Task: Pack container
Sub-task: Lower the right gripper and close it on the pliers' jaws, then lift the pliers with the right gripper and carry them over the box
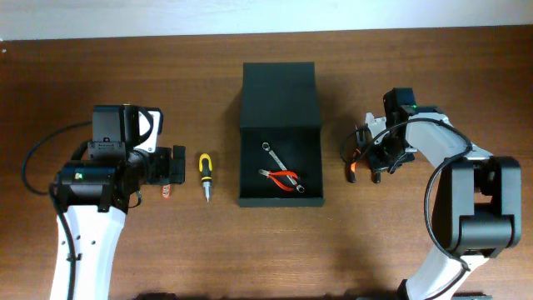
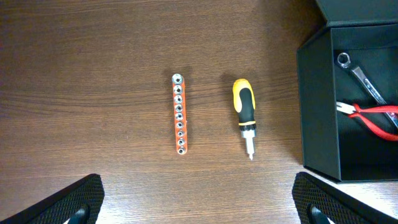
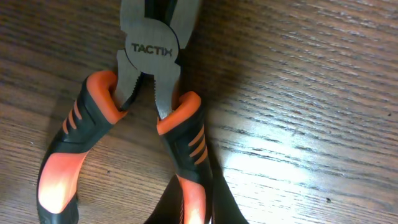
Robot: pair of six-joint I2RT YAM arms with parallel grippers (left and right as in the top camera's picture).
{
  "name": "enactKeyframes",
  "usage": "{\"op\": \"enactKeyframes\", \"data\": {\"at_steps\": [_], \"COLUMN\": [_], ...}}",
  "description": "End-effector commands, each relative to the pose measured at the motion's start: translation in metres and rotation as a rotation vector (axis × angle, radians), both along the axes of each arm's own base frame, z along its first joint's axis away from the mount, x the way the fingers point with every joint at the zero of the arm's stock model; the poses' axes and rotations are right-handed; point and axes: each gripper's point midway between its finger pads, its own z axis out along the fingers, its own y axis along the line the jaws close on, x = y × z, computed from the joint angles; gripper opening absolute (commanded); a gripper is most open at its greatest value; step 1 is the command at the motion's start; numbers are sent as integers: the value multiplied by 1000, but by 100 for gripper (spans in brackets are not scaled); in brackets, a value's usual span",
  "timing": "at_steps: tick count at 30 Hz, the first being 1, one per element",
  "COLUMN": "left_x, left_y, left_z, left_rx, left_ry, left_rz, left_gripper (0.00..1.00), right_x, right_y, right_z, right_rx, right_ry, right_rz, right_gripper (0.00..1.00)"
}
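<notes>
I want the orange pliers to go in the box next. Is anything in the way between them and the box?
Nothing visible does. Between the orange pliers and the container there is only table wood, and the lid is folded back, so the top is open.

Overhead: bit rail (image 1: 166, 192) almost all under the left gripper (image 1: 177, 164), only a red end shows. Orange pliers (image 1: 351, 172) partly covered by the right gripper (image 1: 367, 162), one handle and the other's tip stick out. Both arm bases run off the bottom edge.
Left wrist: container (image 2: 317, 106) cut by the top and right edges; wrench (image 2: 360, 71) and red pliers (image 2: 373, 115) inside run off the right. Own fingers (image 2: 74, 202) only bottom corners.
Right wrist: pliers nose cut at top, handle ends at bottom; jaws just dark blurs either side of one handle.
</notes>
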Motion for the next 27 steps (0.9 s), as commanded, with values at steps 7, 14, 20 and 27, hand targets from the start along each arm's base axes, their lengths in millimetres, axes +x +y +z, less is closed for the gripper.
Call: {"op": "enactKeyframes", "data": {"at_steps": [7, 14, 20, 27], "left_x": [2, 2, 2, 2], "left_y": [2, 2, 2, 2], "left_z": [6, 5, 6, 6], "left_rx": [5, 5, 5, 5], "left_ry": [-15, -12, -13, -13], "left_rz": [11, 11, 11, 11], "left_gripper": [99, 99, 99, 99], "right_x": [16, 59, 84, 53], "right_y": [6, 6, 22, 112], "right_z": [5, 74, 171, 236], "right_rx": [30, 33, 60, 71], "right_ry": [0, -93, -215, -267], "right_rz": [-64, -62, 18, 424], "right_gripper": [4, 4, 4, 4]}}
